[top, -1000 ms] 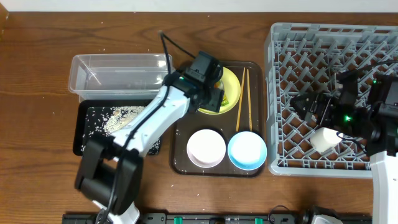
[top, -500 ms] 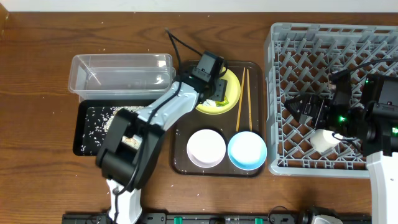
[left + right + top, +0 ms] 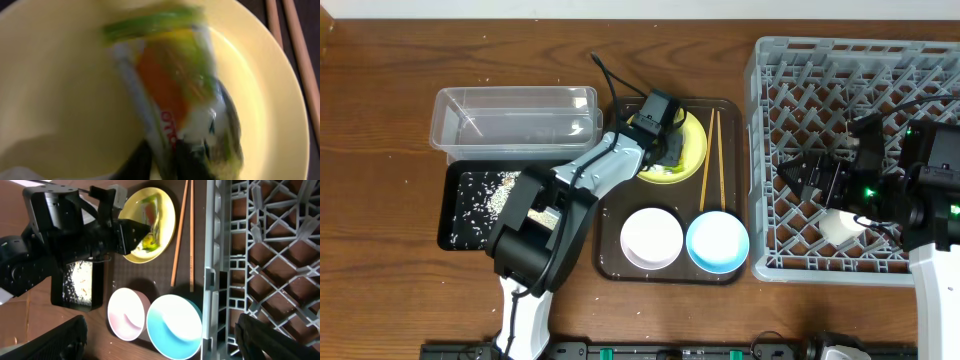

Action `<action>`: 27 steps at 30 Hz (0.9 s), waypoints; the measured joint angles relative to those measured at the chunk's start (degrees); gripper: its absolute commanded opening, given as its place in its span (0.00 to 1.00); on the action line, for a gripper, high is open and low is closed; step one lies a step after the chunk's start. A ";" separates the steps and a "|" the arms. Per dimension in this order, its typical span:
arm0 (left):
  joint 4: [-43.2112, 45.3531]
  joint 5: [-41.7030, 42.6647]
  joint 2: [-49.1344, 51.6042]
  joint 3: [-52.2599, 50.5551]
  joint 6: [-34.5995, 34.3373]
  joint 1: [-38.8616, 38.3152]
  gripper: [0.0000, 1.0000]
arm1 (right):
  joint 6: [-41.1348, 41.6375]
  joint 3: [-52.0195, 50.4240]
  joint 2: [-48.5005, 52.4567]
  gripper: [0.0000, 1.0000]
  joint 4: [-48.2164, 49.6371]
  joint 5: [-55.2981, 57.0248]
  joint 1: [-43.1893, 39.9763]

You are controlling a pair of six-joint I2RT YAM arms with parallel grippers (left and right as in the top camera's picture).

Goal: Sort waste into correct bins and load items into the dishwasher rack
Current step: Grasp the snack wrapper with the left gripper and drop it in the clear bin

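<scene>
Dishwasher rack (image 3: 840,90) occupies the right side of the desk (image 3: 380,100); the right gripper (image 3: 796,172) hovers over it, fingers apart. Yellow plate (image 3: 696,141) carries the snack wrapper (image 3: 170,95). Left gripper (image 3: 162,162) fingers flank the wrapper's lower end; they are closing on it.

White arms (image 3: 592,170), black joints and cables

Two bowls (image 3: 652,238), one tub (image 3: 515,93), two chopsticks (image 3: 705,160); one plate (image 3: 693,150), cup (image 3: 840,223), wrapper (image 3: 170,90) and rack (image 3: 757,150).

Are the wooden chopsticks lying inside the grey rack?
No, the chopsticks lie on the brown tray, outside the rack.
</scene>
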 measured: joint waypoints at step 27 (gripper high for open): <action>-12.72 -6.73 -16.74 3.15 0.26 20.59 0.57 | 0.00 0.00 0.00 0.93 0.15 0.02 0.00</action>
